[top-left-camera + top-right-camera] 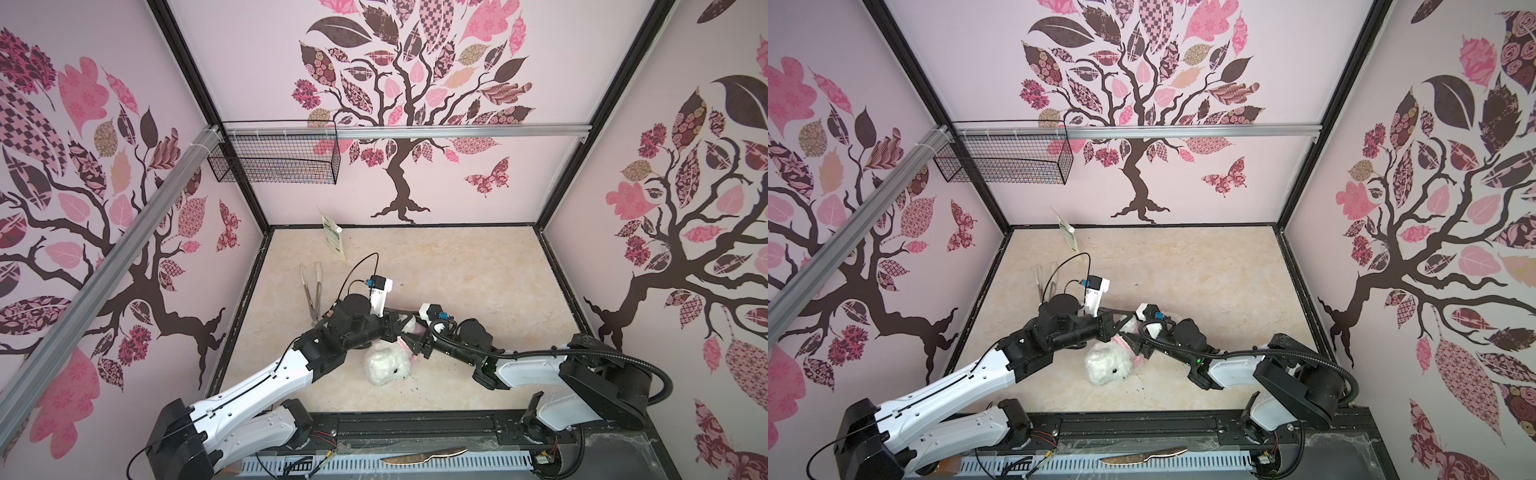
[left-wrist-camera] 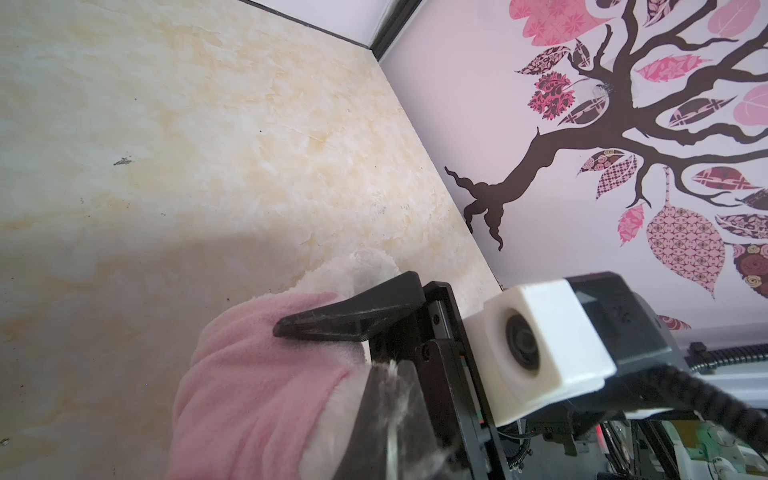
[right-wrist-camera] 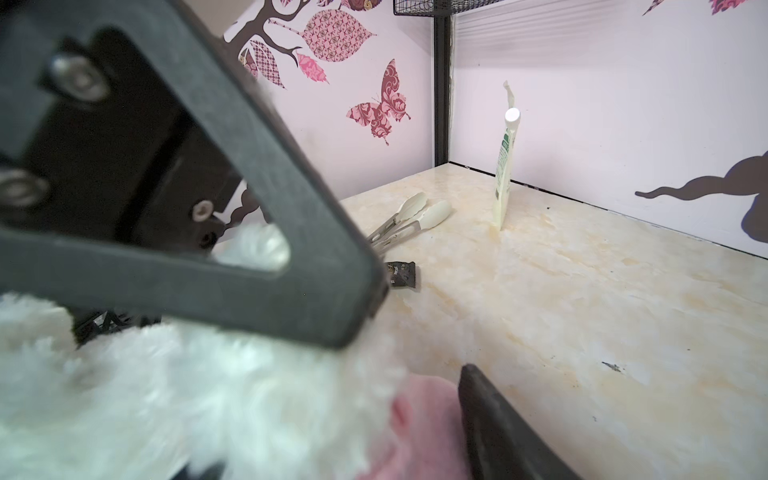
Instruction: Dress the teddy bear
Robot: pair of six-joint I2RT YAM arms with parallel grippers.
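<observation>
Cream marbled tabletop [image 1: 478,270] sits inside walls papered with pink-and-brown trees. At its left, metal tongs [image 1: 312,291] lie flat, and behind them a white tube [image 1: 333,239] stands near the back wall.

Next comes the left gripper [image 1: 400,327], its jaws closed together. Its tip presses into white fur, and whether any cloth is pinched there cannot be made out.

The teddy bear [image 1: 388,368] lies near the front middle of the table, head toward the front edge. Its body runs back under both grippers, with a pink hoodie [image 2: 257,395] bunched on it.

From the right, the right gripper [image 1: 411,343] meets the bear with jaws well apart. One finger [image 2: 353,320] lies on the pink fleece. Fur and fleece fill the gap, but a firm grip cannot be confirmed.
</observation>
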